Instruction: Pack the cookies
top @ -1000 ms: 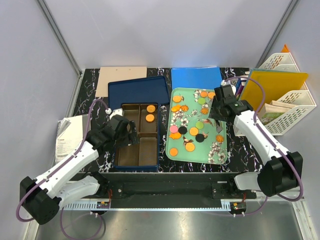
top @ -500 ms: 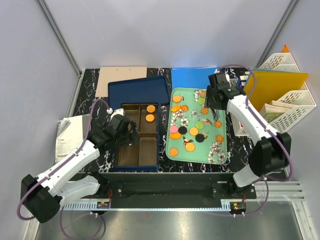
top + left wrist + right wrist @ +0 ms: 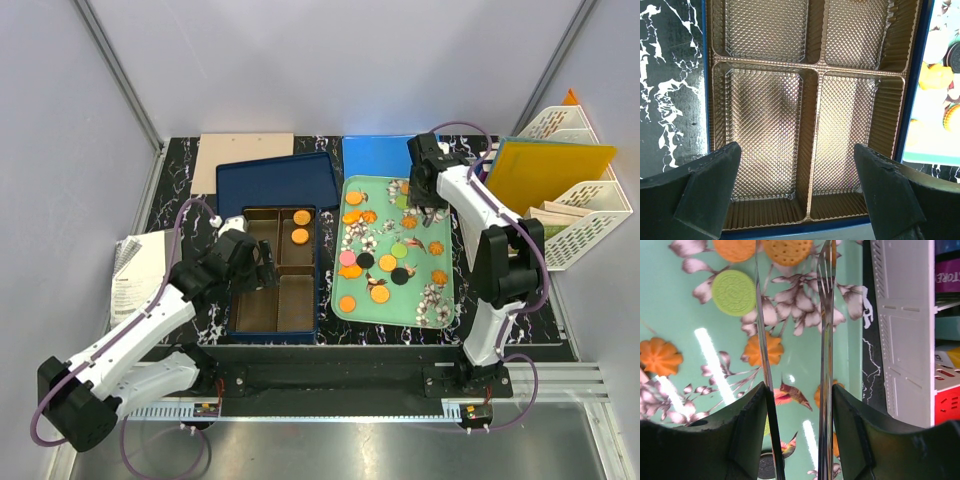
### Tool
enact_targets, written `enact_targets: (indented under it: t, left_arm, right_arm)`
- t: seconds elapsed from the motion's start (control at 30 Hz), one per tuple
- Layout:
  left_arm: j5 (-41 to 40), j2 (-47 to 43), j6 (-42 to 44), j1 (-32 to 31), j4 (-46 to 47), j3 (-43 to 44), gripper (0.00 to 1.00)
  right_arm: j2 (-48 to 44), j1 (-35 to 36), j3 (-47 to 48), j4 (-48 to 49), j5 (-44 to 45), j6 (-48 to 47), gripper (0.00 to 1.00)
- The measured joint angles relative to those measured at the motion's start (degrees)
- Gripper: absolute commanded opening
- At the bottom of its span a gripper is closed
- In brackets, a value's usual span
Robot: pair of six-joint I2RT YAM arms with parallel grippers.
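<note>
Cookies (image 3: 380, 262), mostly orange with pink, green and black ones, lie scattered on the mint-green tray (image 3: 440, 318). Two orange cookies (image 3: 301, 226) sit in the far right compartment of the gold insert in the blue box (image 3: 272, 328). My right gripper (image 3: 425, 195) holds metal tongs (image 3: 826, 315) over the tray's far end. The tong blades reach toward an orange cookie (image 3: 788, 250), with a green cookie (image 3: 733, 285) to their left. My left gripper (image 3: 255, 272) is open and empty above the near compartments (image 3: 765, 125).
The blue box lid (image 3: 275, 182) lies behind the box, with a tan board (image 3: 240, 155) and a blue folder (image 3: 390, 155) further back. A white file rack (image 3: 575, 200) holding a yellow folder stands right of the tray. Papers (image 3: 135, 275) lie at the left.
My right arm has swung away from me and left, carrying the tongs from the tray's right middle to its far end. My left gripper has barely moved.
</note>
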Motion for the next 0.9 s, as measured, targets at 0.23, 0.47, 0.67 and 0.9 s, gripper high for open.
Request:
enact_targets:
  t: [0.23,0.47,0.67,0.9]
  left_arm:
    - [-0.5,0.3,0.5,0.0,-0.2,0.0,0.99]
    - [-0.5,2.7,1.7,0.0,-0.2,0.0,0.99]
    - [-0.7,3.5,2.1,0.0,-0.2,0.4,0.99]
    - [-0.8,3.8,2.2,0.0,-0.2,0.7,0.99]
  right_arm:
    - [2.2,-3.5,1.7,-0.1,0.7,0.0,0.58]
    - [4.3,-3.4,3.0,-0.3,0.0,0.0,0.60]
    - [4.9,-3.4,5.4,-0.4,-0.6,0.1,0.61]
    - [5.6,-3.4,5.9,-0.3,-2.2,0.3,0.61]
